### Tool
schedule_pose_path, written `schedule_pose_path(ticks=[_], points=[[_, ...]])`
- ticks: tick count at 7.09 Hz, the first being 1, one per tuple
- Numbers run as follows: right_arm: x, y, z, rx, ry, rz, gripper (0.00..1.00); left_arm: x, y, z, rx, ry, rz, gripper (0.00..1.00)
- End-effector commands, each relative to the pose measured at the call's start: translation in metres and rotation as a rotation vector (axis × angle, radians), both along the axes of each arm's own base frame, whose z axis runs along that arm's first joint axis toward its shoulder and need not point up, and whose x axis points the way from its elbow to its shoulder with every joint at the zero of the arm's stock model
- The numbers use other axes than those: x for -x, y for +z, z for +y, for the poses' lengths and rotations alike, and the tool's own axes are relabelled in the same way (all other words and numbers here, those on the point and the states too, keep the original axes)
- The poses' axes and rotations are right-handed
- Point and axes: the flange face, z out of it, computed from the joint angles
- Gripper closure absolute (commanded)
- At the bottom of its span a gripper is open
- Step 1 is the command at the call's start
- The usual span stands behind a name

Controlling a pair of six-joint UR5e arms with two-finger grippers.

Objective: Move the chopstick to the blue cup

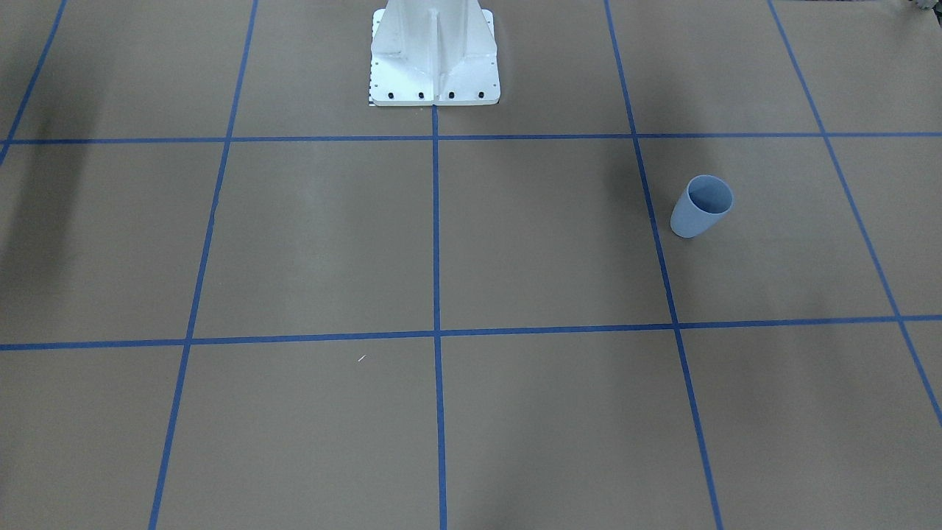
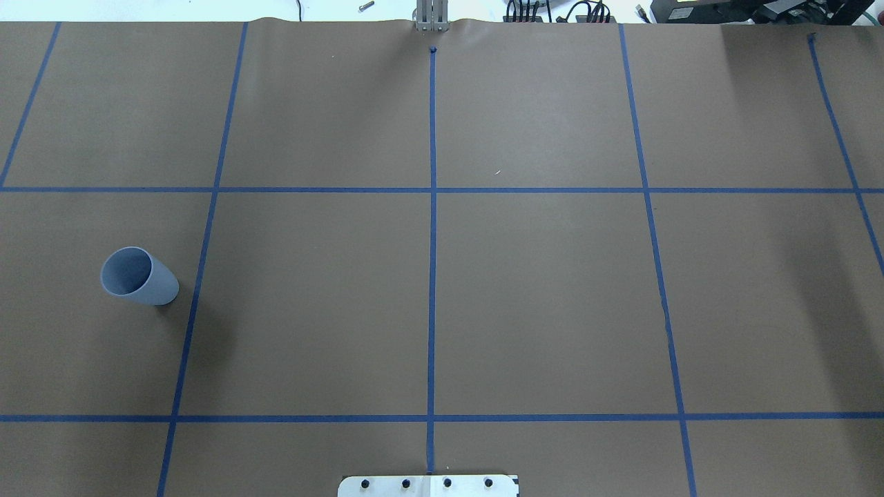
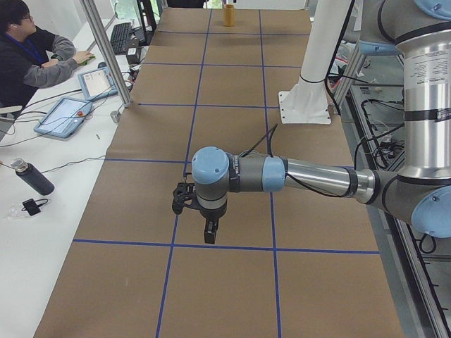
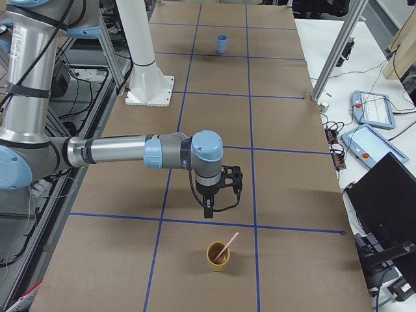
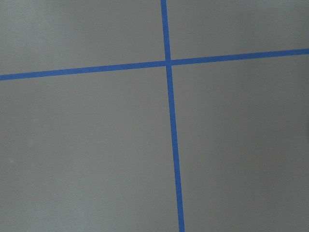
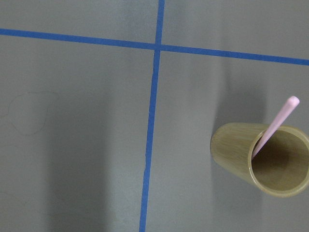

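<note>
The blue cup (image 1: 701,207) stands upright and empty on the brown table, on my left side; it also shows in the overhead view (image 2: 138,276) and far off in the exterior right view (image 4: 222,43). One pale pink chopstick (image 6: 275,126) leans inside an olive-yellow cup (image 6: 263,159) at the table's right end (image 4: 218,256). My right gripper (image 4: 208,210) points down a little short of that cup, apart from it. My left gripper (image 3: 209,234) points down over bare table. I cannot tell whether either gripper is open or shut. Neither wrist view shows any fingers.
The white robot pedestal (image 1: 434,59) stands at the table's middle edge. Blue tape lines (image 2: 432,207) form a grid on the brown cover. An operator (image 3: 28,56), tablets and a dark bottle (image 3: 32,177) are beside the table, with metal posts (image 4: 331,58) at its edge.
</note>
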Motion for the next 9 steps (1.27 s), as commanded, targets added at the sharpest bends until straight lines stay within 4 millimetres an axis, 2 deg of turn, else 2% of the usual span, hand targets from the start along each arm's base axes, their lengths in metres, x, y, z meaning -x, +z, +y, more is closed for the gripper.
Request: schedule_pose_path(ticks=[1, 2, 4, 5, 7, 8, 9], points=[[0.0, 0.001, 0.001, 0.004, 0.0, 0.0, 0.0, -0.004, -0.004, -0.003, -0.006, 0.009, 0.0, 0.02], [0.0, 0.001, 0.0, 0.002, 0.0, 0.0, 0.0, -0.005, -0.006, -0.003, -0.012, 0.012, -0.001, 0.02], [0.0, -0.018, 0.001, -0.034, 0.0, -0.003, 0.0, -0.005, -0.027, -0.005, -0.074, 0.012, -0.006, 0.02], [0.0, -0.02, -0.001, -0.039, 0.0, -0.003, 0.0, -0.005, -0.031, -0.007, -0.114, 0.012, -0.009, 0.02], [-0.001, -0.039, -0.013, -0.085, 0.003, -0.001, 0.0, -0.004, -0.054, -0.017, -0.293, 0.011, -0.017, 0.02], [0.0, -0.053, -0.033, -0.116, 0.008, 0.002, 0.0, -0.004, -0.061, -0.025, -0.425, 0.004, -0.028, 0.02], [-0.001, -0.059, -0.036, -0.126, 0.012, -0.008, 0.0, -0.003, -0.047, -0.04, -0.505, -0.002, -0.024, 0.02]])
